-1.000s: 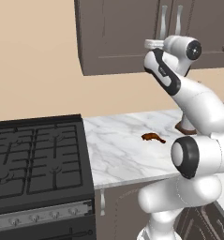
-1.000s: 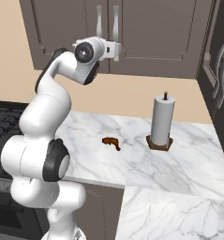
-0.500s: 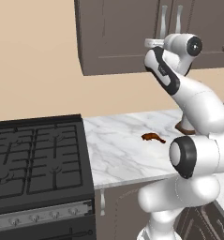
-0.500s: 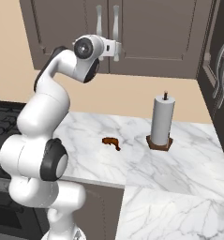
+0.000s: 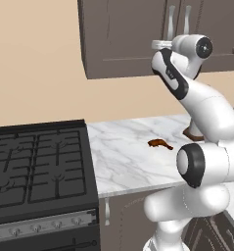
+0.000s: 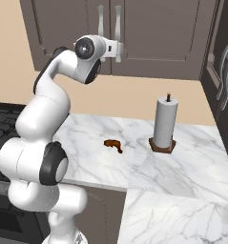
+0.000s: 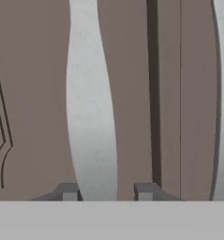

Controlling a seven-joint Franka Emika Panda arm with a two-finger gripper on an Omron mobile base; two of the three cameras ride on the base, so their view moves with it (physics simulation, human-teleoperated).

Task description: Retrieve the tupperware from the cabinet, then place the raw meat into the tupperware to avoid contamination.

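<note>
Cabinet [image 6: 149, 43]: dark grey-brown, panelled doors shut, tupperware not seen. Counter [image 6: 182, 162]: white marble, grey veining. Stove [image 5: 37, 169]: black grid grates. Paper towel roll [image 6: 164, 123]: tall white cylinder on a brown base. Handle [image 7: 92, 103]: long, curved, matte silver. Gripper [image 7: 106, 191]: fingertips either side of the handle with a gap showing, grip uncertain. Raw meat [image 6: 113, 144]: reddish-brown, drumstick-shaped, on the marble left of the roll.

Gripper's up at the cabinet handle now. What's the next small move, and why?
Probably finish closing on the left handle, then pull the door open. In the hand view the fingertips straddle its lower end with a gap remaining on one side, and the cabinet doors are shut, with the raw meat on the counter.
</note>
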